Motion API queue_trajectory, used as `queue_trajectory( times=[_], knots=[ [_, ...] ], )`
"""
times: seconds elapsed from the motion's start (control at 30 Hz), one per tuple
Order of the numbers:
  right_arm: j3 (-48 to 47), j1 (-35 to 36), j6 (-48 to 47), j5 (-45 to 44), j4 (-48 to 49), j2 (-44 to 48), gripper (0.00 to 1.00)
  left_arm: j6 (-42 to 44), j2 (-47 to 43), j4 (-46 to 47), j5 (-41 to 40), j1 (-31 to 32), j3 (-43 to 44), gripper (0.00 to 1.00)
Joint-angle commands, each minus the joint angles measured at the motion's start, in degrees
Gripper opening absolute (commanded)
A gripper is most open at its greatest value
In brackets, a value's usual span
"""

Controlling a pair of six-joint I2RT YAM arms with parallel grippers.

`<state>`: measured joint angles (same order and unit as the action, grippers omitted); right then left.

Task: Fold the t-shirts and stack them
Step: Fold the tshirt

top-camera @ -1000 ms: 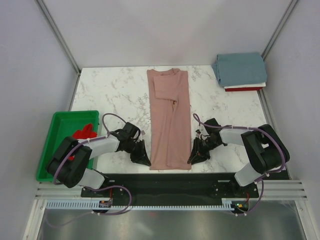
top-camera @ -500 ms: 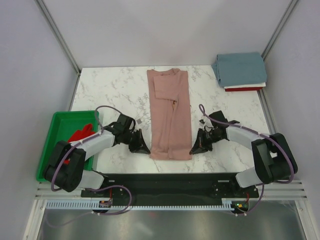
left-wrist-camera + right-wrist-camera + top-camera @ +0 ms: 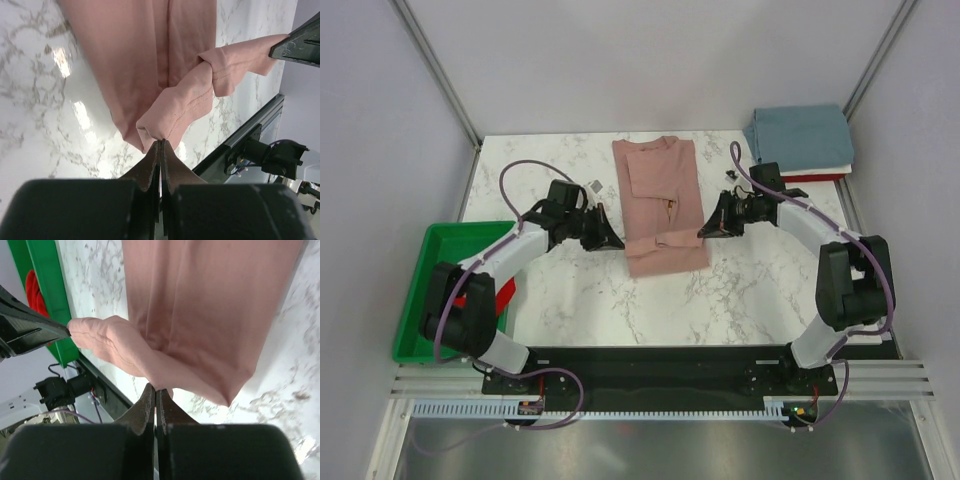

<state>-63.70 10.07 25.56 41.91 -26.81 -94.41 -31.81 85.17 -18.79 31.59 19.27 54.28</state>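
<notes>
Across the marble surface both arms have carried the hem of the dusty-pink t-shirt, which lies centred, long axis running away from them; the left gripper and right gripper each pinch a hem corner, collar straight ahead.

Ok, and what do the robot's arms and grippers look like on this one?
Both match: the left arm and right arm have pale grey links and black joints, with a purple cable looping alongside each. The left gripper and right gripper are black, each with two flat fingers tapering to thin tips.
</notes>
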Motion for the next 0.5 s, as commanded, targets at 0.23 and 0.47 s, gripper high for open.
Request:
queue_trajectory(
  times=[0.23,0.47],
  knots=[
    [-15.5,-2.2,-3.6,-1.3,2.5,-15.4,0.00,7.5,15.6,3.5,-1.0,-0.9,16.5,0.02],
    [-25.1,-2.2,-4.2,-1.7,3.0,-24.8,0.00,10.3,24.0,3.3,-3.1,-1.0,24.5,0.02]
  ],
)
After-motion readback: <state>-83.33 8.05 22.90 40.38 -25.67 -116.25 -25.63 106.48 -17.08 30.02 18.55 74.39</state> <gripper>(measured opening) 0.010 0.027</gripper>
